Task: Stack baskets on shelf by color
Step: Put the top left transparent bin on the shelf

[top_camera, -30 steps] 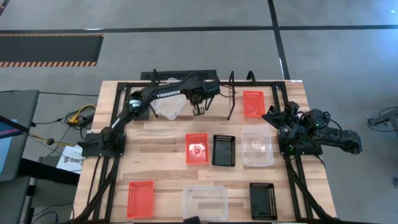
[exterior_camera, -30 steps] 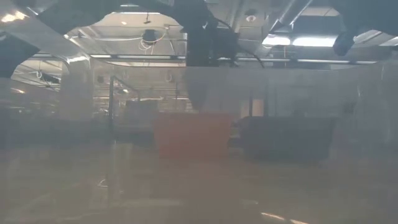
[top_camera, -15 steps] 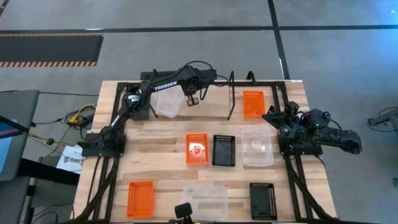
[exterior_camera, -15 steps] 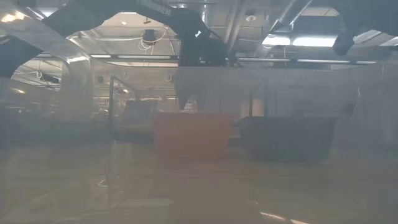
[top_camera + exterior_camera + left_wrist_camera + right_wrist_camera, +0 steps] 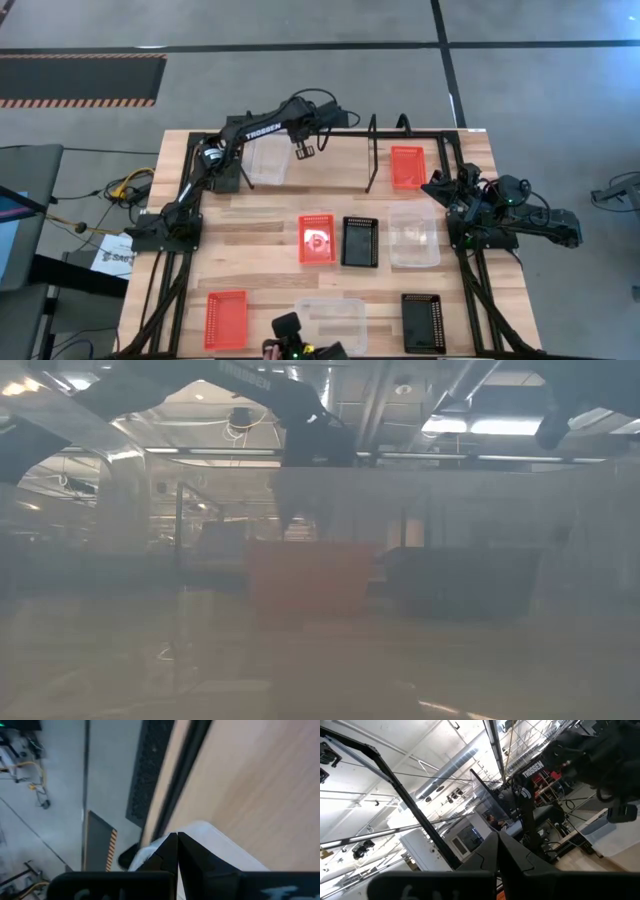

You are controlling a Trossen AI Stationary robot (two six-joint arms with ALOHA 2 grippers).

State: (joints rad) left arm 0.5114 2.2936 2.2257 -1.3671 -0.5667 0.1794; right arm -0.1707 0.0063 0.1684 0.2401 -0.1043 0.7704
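**A:** High view first. Where are you?

**B:** My left claw [image 5: 300, 150] hangs over the shelf [image 5: 372, 150], just beside a clear basket [image 5: 265, 162] in its middle bay. An orange basket [image 5: 407, 167] lies in the right bay. My right arm waits at the right edge of the table [image 5: 260, 215].

**A:** Count?

**B:** Three clear, three orange, and three black in sight. Six of them lie on the table.

**A:** Low view?

**B:** Hazy. I see orange and black shapes, but nothing I can count.

**A:** Left wrist?

**B:** My fingers are pinched together, gripping nothing. The clear basket's corner shows just past them.

**A:** Right wrist?

**B:** The tips of my right claw [image 5: 497, 837] meet, aimed at the ceiling.

**A:** Next?

**B:** I judge the clear pile begun. I must spread my fingers and fetch another clear one.
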